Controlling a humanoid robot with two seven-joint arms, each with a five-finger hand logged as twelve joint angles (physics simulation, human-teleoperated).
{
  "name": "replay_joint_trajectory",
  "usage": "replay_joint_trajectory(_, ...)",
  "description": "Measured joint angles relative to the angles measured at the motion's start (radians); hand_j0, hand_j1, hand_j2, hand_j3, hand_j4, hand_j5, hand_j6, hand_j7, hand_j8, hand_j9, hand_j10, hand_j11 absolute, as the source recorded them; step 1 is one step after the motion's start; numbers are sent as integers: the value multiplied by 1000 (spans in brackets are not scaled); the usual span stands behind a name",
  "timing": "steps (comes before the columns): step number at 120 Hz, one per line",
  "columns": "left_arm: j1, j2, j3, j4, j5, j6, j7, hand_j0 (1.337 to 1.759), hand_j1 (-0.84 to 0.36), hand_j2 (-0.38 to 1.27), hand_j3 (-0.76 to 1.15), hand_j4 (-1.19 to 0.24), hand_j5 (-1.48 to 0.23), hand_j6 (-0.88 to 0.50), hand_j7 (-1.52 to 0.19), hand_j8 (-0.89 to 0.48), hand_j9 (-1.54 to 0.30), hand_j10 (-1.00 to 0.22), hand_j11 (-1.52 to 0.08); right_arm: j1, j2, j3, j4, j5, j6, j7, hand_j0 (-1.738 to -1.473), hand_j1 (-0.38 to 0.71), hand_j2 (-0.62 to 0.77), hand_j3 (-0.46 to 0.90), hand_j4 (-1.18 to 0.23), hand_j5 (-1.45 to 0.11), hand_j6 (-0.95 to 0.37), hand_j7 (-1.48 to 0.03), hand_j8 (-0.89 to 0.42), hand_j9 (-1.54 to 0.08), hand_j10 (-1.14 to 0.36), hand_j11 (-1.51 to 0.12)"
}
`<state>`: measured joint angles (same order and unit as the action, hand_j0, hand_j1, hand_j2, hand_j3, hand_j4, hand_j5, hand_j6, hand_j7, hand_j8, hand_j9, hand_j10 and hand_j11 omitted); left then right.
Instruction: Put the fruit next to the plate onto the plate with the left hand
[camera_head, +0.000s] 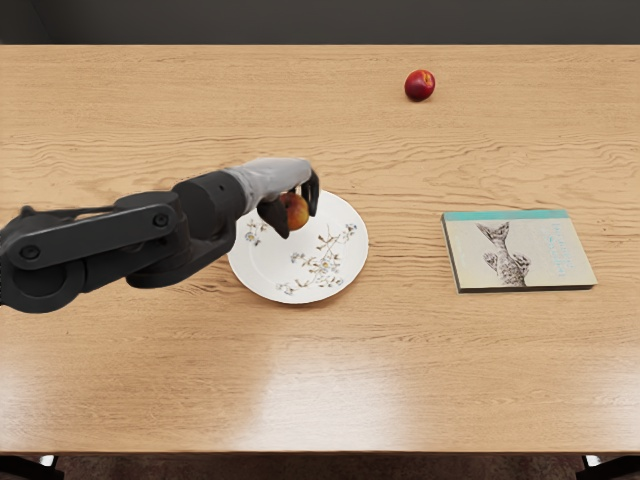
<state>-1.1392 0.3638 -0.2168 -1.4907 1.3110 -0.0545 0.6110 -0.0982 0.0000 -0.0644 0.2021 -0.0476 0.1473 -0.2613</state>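
Wide wooden bench (320, 380) filling nearly the whole head view. Entering from the left edge and lying across the bench's left half, the dark left arm (110, 245). Toward the right edge, lying flat, a book (518, 250) with a fish drawing on its cover, well apart from everything else. Near the bench's middle, a white plate (335, 225) with a floral pattern. Over the plate's upper-left part, the left hand (288, 195), fingers curled downward and pinching a reddish fruit (296, 211) between the dark fingertips. Fruit within the plate's outline as seen from above; cannot tell whether resting on the plate or hanging just above it. Near the far edge, right of centre, a second red fruit (420, 84), alone and far from the plate, seemingly not the one meant. No right arm in view. Judged from this: picking and carrying apparently done, fruit brought over the plate. Left to do: lowering if needed, opening the fingers, and drawing the hand clear, leaving the fruit alone on the plate. Some risk of rolling on release, given the round shape and the shallow plate.
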Motion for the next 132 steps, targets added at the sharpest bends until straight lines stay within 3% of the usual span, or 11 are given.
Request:
replay_joint_trajectory(12,17,-16,13,5,3,1,0,1653,-338,298,0,-708,-994,-450,-971,-444,-961,-714,-966,0,0,0,0,0,0,0,-1658,-349,0,0,0,0,0,0,0,0,0,0)
replay_joint_trajectory(18,34,-16,16,9,5,0,0,1654,-340,370,0,-704,-993,-453,-968,-449,-960,-720,-962,0,0,0,0,0,0,0,-1658,-349,0,0,0,0,0,0,0,0,0,0)
replay_joint_trajectory(52,65,-15,23,22,15,2,0,1654,-311,322,0,-671,-916,-477,-896,-466,-901,-723,-903,0,0,0,0,0,0,0,-1658,-349,0,0,0,0,0,0,0,0,0,0)
replay_joint_trajectory(67,64,-11,17,20,9,4,0,1656,-60,184,0,-408,-553,-303,-543,-297,-545,-436,-546,0,0,0,0,0,0,0,-1658,-349,0,0,0,0,0,0,0,0,0,0)
replay_joint_trajectory(82,53,55,-12,-12,-19,3,0,1657,112,104,0,-236,-318,-179,-312,-176,-313,-251,-314,0,0,0,0,0,0,0,-1658,-349,0,0,0,0,0,0,0,0,0,0)
replay_joint_trajectory(93,55,234,-123,-76,-211,-59,0,1657,187,69,0,-160,-214,-124,-211,-122,-211,-170,-212,0,0,0,0,0,0,0,-1658,-349,0,0,0,0,0,0,0,0,0,0)
replay_joint_trajectory(105,63,490,-268,-107,-524,-298,0,1658,240,45,0,-108,-143,-86,-141,-85,-141,-114,-141,0,0,0,0,0,0,0,-1658,-349,0,0,0,0,0,0,0,0,0,0)
replay_joint_trajectory(118,74,512,-341,-116,-854,-465,0,1658,275,29,0,-74,-96,-62,-95,-61,-95,-77,-95,0,0,0,0,0,0,0,-1658,-349,0,0,0,0,1,0,1,0,1,0)
replay_joint_trajectory(132,78,516,-383,-113,-1056,-527,0,1658,296,18,0,-52,-67,-46,-66,-45,-66,-54,-66,0,0,0,0,0,0,0,-1658,-349,0,0,0,0,0,0,0,0,0,0)
